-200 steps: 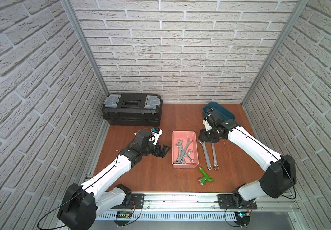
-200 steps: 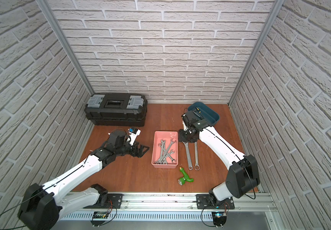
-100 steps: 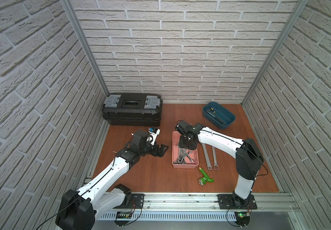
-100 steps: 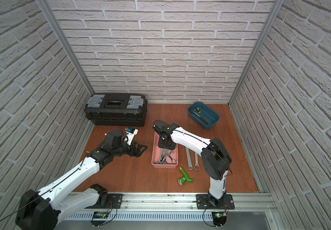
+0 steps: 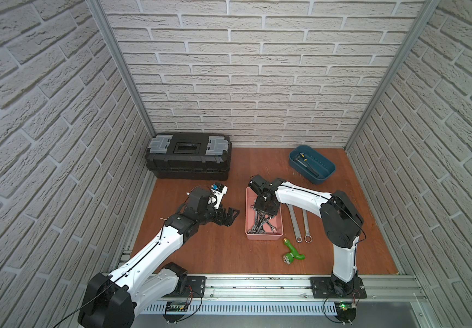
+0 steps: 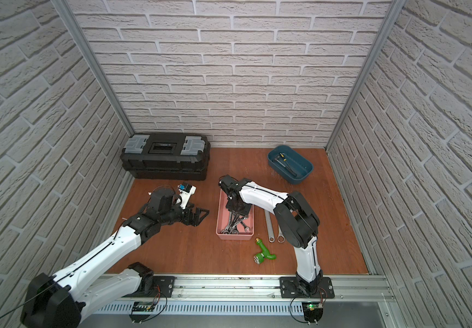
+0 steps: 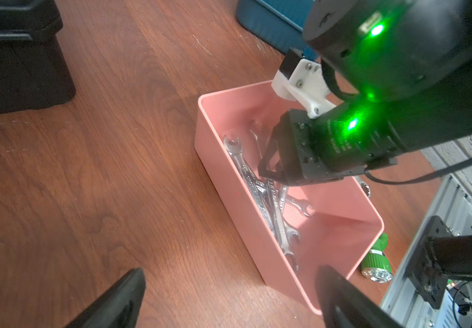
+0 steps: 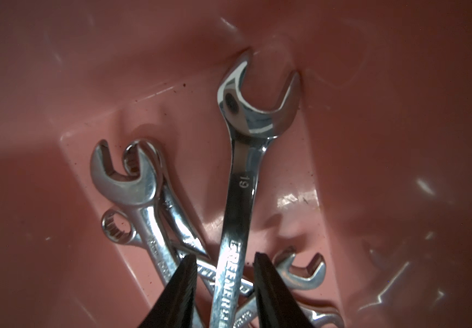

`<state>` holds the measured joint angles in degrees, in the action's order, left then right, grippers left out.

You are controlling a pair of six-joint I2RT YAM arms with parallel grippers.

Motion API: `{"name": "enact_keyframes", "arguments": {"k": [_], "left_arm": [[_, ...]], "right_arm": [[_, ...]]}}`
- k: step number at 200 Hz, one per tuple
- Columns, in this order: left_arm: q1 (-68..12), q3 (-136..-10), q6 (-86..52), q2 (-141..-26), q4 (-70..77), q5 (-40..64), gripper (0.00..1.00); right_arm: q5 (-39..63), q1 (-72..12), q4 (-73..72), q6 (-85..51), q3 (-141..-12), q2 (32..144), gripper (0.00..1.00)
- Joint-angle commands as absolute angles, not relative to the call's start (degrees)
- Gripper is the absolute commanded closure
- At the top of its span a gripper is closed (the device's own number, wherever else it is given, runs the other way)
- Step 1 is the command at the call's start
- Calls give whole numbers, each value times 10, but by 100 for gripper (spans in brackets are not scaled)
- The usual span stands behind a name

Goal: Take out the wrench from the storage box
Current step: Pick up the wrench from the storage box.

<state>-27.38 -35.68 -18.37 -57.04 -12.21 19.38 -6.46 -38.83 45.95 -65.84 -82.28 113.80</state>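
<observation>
Wrench pile [image 5: 260, 223] in storage box [image 5: 263, 236], loose wrenches [image 5: 294, 224] right of it

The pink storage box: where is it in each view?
In a top view: storage box central on the table.
In a top view: storage box, same place.
Left wrist: storage box near the picture's middle.
Right wrist: its pink walls fill the picture.
Shared landmark: the wrenches inside it.

I log by colour. Storage box [image 5: 263, 237]: plain pink. Wrench [image 8: 240, 181] stamped 19: bright chrome. Other wrenches [image 8: 132, 187]: silver. Toolbox [image 5: 188, 162]: black with grey latches. Tray [image 5: 327, 172]: dark teal. Nozzle [image 5: 293, 252]: vivid green. Table [image 5: 214, 255]: red-brown wood grain. Walls [image 5: 257, 71]: white brick pattern. Arms [image 5: 155, 252]: white shells and black joints.
</observation>
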Motion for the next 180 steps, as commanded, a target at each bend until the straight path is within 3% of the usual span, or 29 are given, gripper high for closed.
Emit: {"name": "enact_keyframes", "arguments": {"k": [1, 63, 108, 155, 180], "left_arm": [[-269, -348, -170, -558, -121, 200, 2], [-267, -337, -170, -543, -124, 203, 2], [-268, -332, -172, -547, -117, 209, 2], [-268, -337, -169, -552, -116, 210, 2], [-268, -334, -169, -543, -123, 208, 2]], "right_arm": [[-57, -382, 440, -684, -807, 1158, 62], [-38, -381, 437, -731, -769, 1174, 67], [-92, -387, 511, -744, -777, 1137, 68], [-24, -381, 460, -739, -773, 1187, 66], [-11, -382, 445, -742, -778, 1210, 71]]}}
